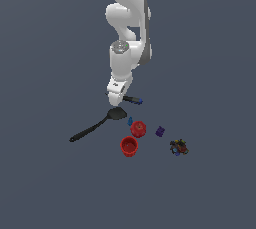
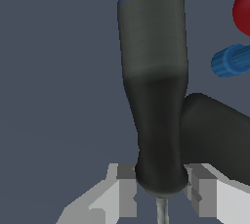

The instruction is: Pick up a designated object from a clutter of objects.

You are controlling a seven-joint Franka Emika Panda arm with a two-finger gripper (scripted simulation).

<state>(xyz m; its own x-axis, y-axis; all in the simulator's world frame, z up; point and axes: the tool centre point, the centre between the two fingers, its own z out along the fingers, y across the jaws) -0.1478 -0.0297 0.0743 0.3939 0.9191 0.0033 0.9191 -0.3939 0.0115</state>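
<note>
Reaching straight down, arm upright, claw (image 1: 116,94) clamped around screwdriver (image 1: 133,99), just above spatula (image 1: 95,127).

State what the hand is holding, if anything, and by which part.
The hand grips the screwdriver at the narrow end of its black handle, just where the metal shaft begins; the blue-tipped end sticks out free.

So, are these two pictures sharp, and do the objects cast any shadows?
Exterior view: evenly lit, no cast shadows or glare under the red cup or spatula; small items look coarse. Wrist view: the screwdriver fills the frame, soft-edged, between the gripper fingers.
</note>
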